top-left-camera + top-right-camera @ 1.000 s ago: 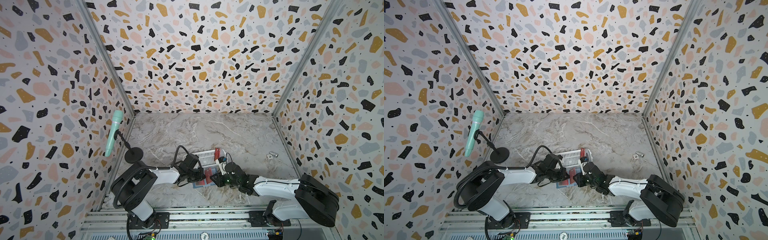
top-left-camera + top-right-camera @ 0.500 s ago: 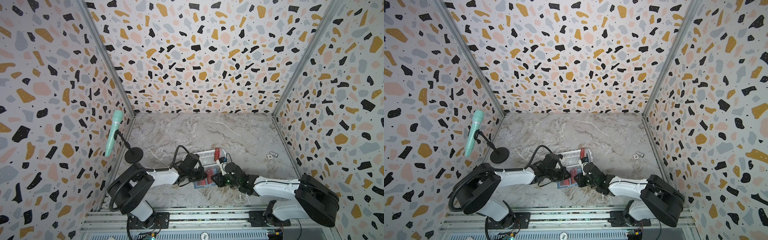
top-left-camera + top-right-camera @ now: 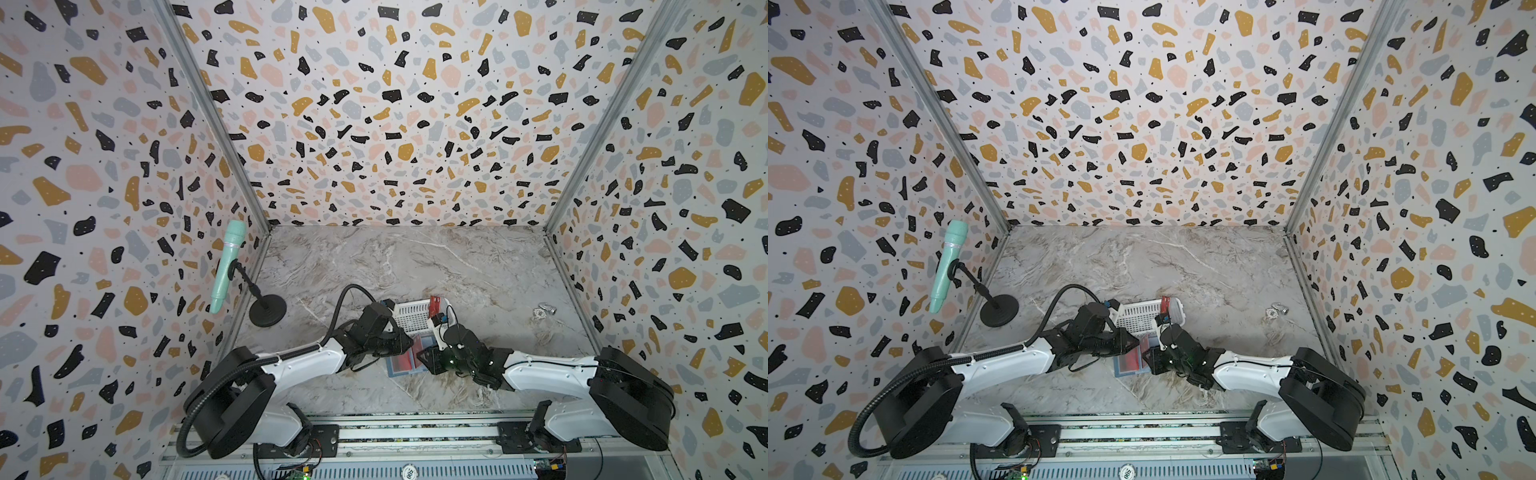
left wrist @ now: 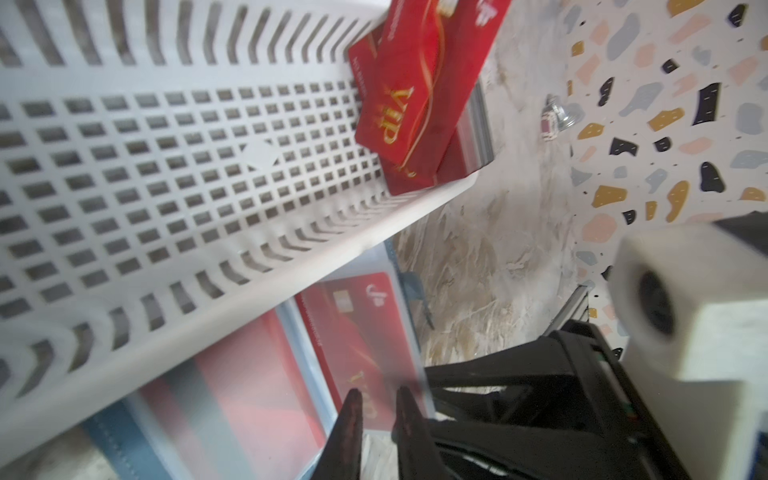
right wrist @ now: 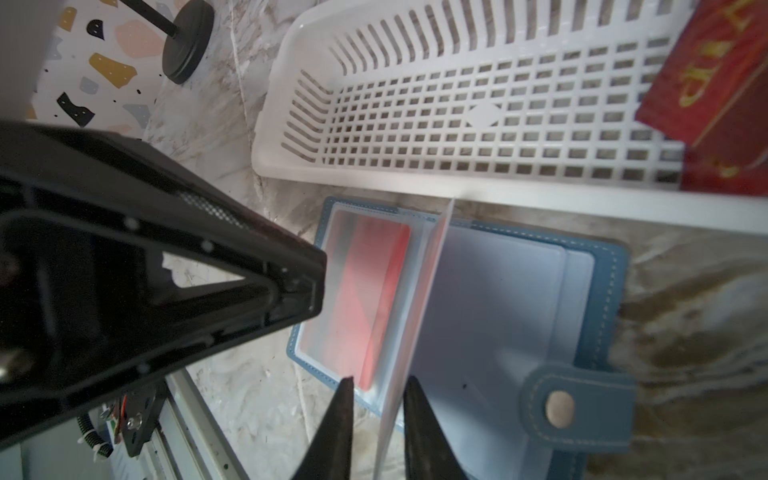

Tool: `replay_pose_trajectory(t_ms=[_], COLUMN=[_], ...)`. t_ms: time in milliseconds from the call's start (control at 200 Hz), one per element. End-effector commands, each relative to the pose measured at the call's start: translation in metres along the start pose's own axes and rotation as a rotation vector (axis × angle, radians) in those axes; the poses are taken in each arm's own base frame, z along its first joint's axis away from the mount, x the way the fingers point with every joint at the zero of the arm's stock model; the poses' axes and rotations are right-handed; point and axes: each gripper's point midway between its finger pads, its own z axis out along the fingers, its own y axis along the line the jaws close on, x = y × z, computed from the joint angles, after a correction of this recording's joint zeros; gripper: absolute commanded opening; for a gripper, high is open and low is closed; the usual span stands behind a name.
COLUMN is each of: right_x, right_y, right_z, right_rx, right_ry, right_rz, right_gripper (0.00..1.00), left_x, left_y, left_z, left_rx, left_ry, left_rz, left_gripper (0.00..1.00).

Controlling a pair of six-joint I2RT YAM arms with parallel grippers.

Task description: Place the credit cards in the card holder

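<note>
The blue-grey card holder (image 3: 400, 368) lies open on the marble between both grippers, its snap tab (image 5: 559, 409) showing. One red credit card (image 5: 374, 291) sits in a flat clear sleeve. Another card (image 4: 357, 328) is inside an upright clear sleeve (image 5: 419, 307). That sleeve stands between the jaws of my right gripper (image 5: 378, 386), against one finger and with a gap to the other. My left gripper (image 4: 379, 399) has its jaws slightly apart in front of that card, pinching nothing. More credit cards (image 4: 415, 91) lean in the basket's end.
The white perforated basket (image 3: 409, 316) sits just behind the card holder, touching its far edge. A mint microphone (image 3: 226, 266) on a black stand (image 3: 267, 309) is at the left wall. A small metal item (image 3: 544, 311) lies at the right. Patterned walls enclose three sides.
The left gripper's jaws have eased apart at the sleeved card. Both arms stay at the card holder, but the left one has risen, its elbow moving out to the left, while the right one has barely moved.
</note>
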Motion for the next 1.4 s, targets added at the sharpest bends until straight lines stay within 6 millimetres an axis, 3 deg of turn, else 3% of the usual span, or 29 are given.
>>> replay_pose_trajectory(t_ms=[0, 395, 696, 1056, 1397], right_x=[-0.01, -0.016, -0.018, -0.033, -0.067], right_y=[0.013, 0.044, 0.038, -0.003, -0.045], right_z=[-0.001, 0.011, 0.006, -0.026, -0.06], right_rx=[-0.009, -0.056, -0.012, 0.152, 0.248], right_ry=[-0.016, -0.011, -0.021, -0.055, -0.125], right_rz=[-0.027, -0.087, -0.111, -0.146, -0.117], right_gripper=[0.24, 0.25, 0.25, 0.25, 0.25], left_x=[-0.019, -0.05, -0.048, -0.057, -0.079], left_y=[0.008, 0.001, 0.001, -0.007, -0.014], left_z=[-0.014, -0.04, -0.041, -0.035, -0.007], left_rx=[0.019, 0.084, 0.081, 0.071, 0.049], left_ry=[-0.101, -0.271, -0.263, -0.248, -0.215], left_rz=[0.003, 0.009, 0.025, 0.093, 0.126], left_gripper=[0.2, 0.27, 0.28, 0.27, 0.25])
